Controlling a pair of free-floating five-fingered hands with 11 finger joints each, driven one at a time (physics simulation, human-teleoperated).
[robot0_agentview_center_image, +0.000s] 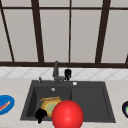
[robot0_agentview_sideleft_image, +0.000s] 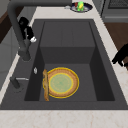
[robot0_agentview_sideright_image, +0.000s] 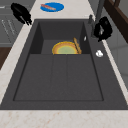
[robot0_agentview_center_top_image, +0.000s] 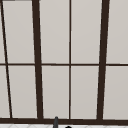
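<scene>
Faucet on dark sink, windowed kitchen

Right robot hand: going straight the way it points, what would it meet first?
Probably the faucet: in the right side view the right robot hand points toward its stem, close beside it; depth is unclear.

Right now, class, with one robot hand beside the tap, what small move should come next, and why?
Probably ease the right robot hand the last bit onto the tap: it hovers right beside it, contact unclear, and a yellow plate lies in the sink. The left robot hand hangs at the front rim.
</scene>
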